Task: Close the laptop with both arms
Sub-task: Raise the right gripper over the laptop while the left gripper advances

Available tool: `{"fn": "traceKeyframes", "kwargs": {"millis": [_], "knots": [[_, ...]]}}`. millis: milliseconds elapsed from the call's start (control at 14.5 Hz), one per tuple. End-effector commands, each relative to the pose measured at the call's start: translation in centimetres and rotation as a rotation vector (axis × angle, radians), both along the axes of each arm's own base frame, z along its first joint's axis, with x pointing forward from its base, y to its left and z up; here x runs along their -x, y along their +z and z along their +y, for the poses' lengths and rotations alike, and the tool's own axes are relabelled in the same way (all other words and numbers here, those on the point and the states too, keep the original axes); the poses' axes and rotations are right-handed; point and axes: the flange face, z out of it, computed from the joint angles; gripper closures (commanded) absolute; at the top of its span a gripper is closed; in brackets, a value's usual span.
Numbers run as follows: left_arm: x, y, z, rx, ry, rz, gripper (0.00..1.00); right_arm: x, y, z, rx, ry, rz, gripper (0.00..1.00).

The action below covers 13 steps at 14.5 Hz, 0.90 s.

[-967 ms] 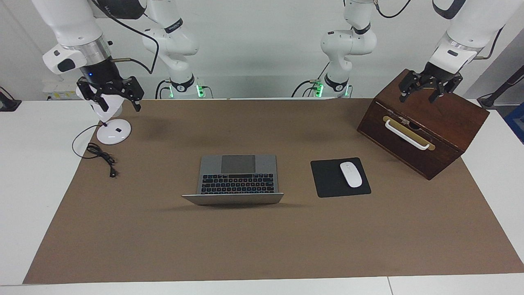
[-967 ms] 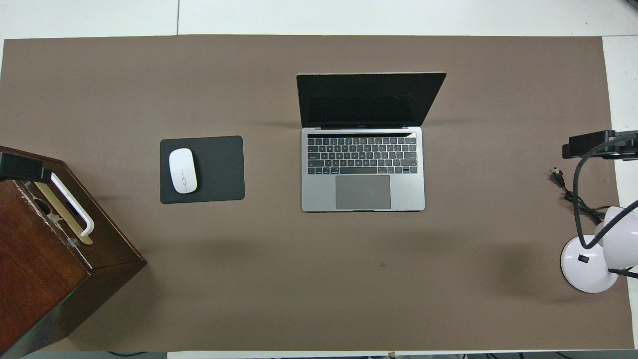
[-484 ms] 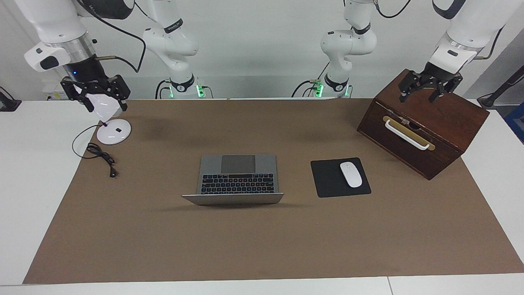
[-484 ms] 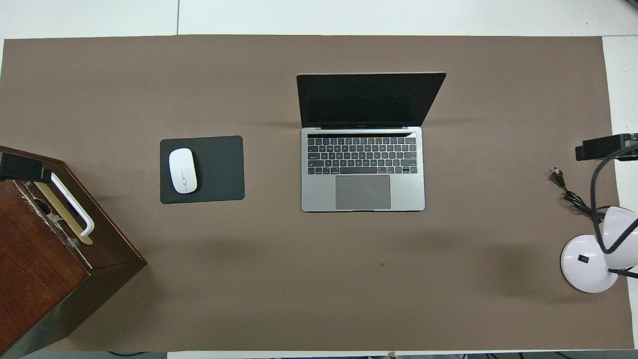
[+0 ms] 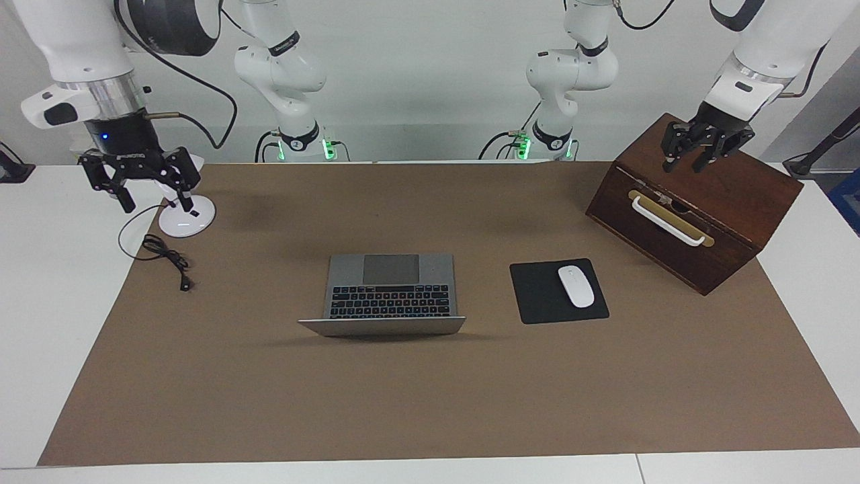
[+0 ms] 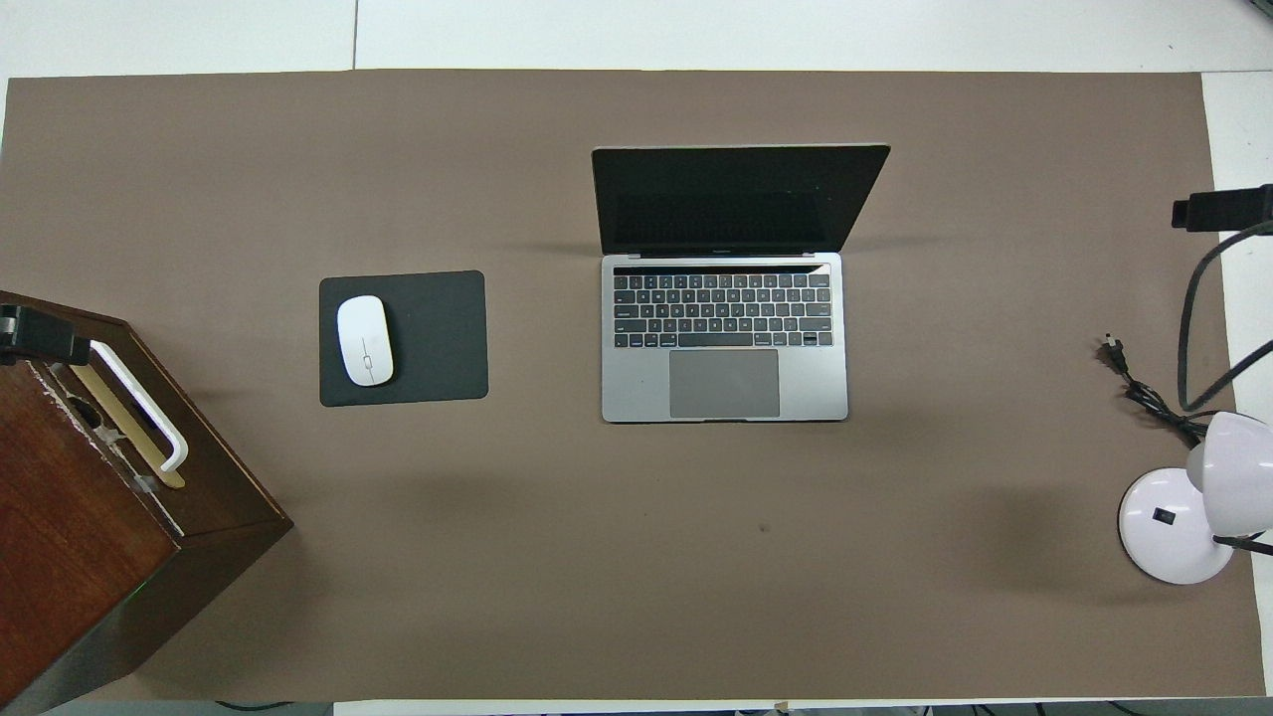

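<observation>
Brown mat (image 5: 430,403): only overhead shows laptop (image 6: 724,338) screen (dark).

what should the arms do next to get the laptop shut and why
Probably bring both grippers in over the laptop lid. It stands open mid-table, untouched. The left gripper hangs over the wooden box and the right gripper, open, hangs by the lamp, both well away from the lid.

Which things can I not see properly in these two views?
- Laptop screen: facing view shows only the lid's back.
- Lamp head: cut by the overhead view's edge.
- Wooden box: cut by the overhead view's edge.
- Left gripper, right gripper: overhead view shows only tips.
</observation>
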Motion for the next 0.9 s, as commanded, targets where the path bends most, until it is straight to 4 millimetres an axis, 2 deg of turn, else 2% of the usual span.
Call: {"fn": "traceKeyframes", "kwargs": {"millis": [0,207,345,484,622,691,829], "knots": [[-0.1,0.0,0.3,-0.012,0.016,-0.015,1.00,-4.1,-0.5,-1.3,0.001,0.015,-0.034,0.00],[-0.2,0.1,0.3,-0.012,0.029,-0.023,1.00,-9.1,-3.0,-1.4,0.030,0.037,-0.076,0.00],[-0.3,0.0,0.4,-0.012,0.029,-0.033,1.00,-12.3,-5.8,0.3,0.021,0.066,-0.110,0.01],[-0.4,0.0,0.4,-0.012,0.029,-0.037,1.00,-14.7,-8.7,2.5,0.033,0.105,-0.149,0.01],[-0.4,-0.1,0.1,-0.009,0.023,-0.046,1.00,-17.0,-11.4,4.1,0.027,0.109,-0.163,0.07],[-0.5,-0.5,-0.1,-0.003,0.020,-0.052,1.00,-17.9,-12.2,4.6,0.017,0.103,-0.165,0.18],[-0.5,-1.1,-0.5,0.008,0.014,-0.076,1.00,-18.6,-13.4,4.7,0.012,0.102,-0.160,0.50]]}}
